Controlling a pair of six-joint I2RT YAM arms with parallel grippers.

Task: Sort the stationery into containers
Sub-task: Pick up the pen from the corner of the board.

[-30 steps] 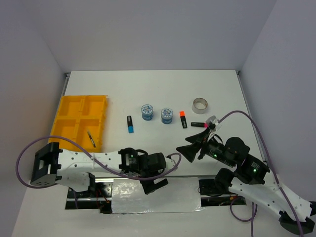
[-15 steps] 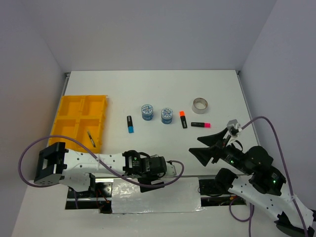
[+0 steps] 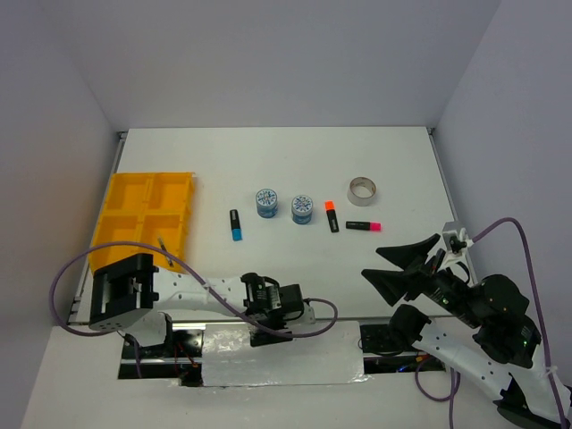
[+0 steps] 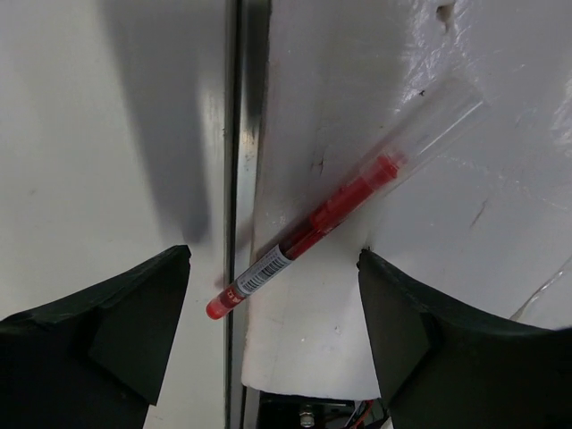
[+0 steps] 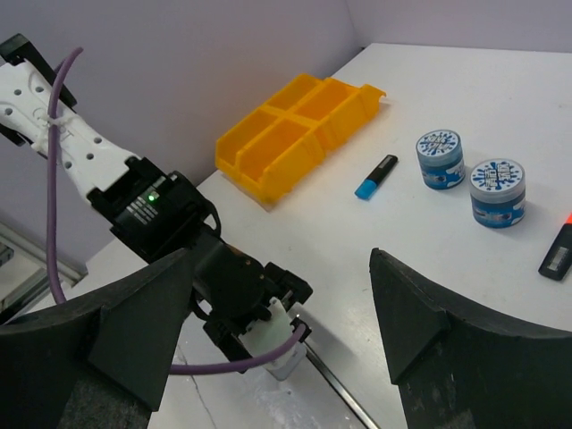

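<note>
My left gripper [image 4: 273, 261] is open, low at the table's near edge, with its jaws either side of a thin red pen [image 4: 344, 206]. The pen lies slantwise across the edge seam, not gripped. My right gripper [image 3: 371, 264] is open, empty and raised at the near right. The yellow-orange tray [image 3: 125, 192] sits at the left, with a thin dark pen [image 3: 165, 250] in its near right compartment. On the table lie the blue highlighter [image 3: 235, 224], two patterned rolls [image 3: 266, 202] [image 3: 302, 209], the orange highlighter [image 3: 330, 215], the pink highlighter [image 3: 362, 225] and the silvery tape ring [image 3: 363, 189].
White walls close in the table on the left, back and right. A foil-covered strip [image 3: 313, 353] runs along the near edge between the arm bases. The left arm's wrist [image 5: 223, 277] and its purple cable [image 5: 232, 362] lie low in front of my right gripper.
My right gripper has pulled back from the pink highlighter toward the near right, still open. My left wrist has sunk toward the near edge and turned.
</note>
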